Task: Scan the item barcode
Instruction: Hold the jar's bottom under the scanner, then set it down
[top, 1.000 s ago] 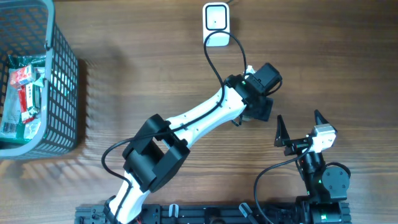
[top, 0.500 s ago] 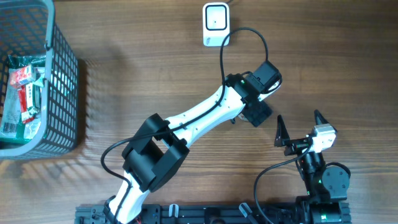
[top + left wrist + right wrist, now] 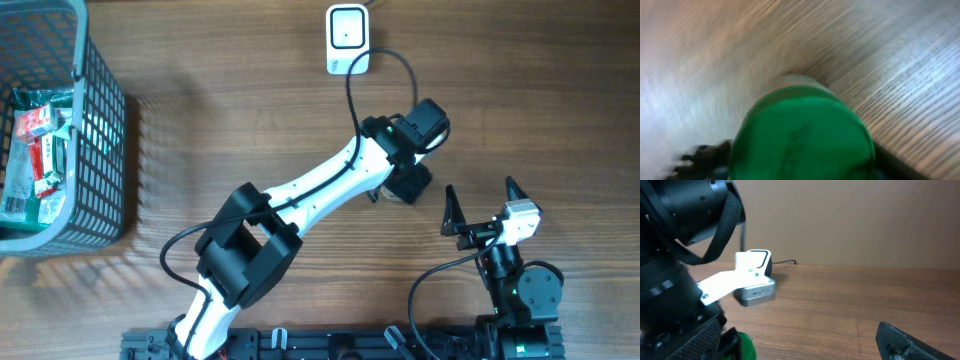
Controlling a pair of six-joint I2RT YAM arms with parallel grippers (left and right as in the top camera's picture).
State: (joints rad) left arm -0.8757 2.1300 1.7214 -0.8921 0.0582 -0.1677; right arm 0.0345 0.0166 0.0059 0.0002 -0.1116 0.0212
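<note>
Filling the left wrist view, a green-capped item point(image 3: 802, 135) sits between the left fingers point(image 3: 702, 160), grip unclear.

Even daylight; heavy left-wrist motion blur

Plain wooden table point(image 3: 250, 120), nothing fancy. A green-capped container point(image 3: 802, 135) stands on it right between the jaws of the left gripper point(image 3: 408, 185). A white scanner point(image 3: 347, 38) sits well out past those jaws, and a grey wire basket point(image 3: 100, 150) with some packets point(image 3: 40, 150) inside is parked way off to their left, by the table's edge.
</note>
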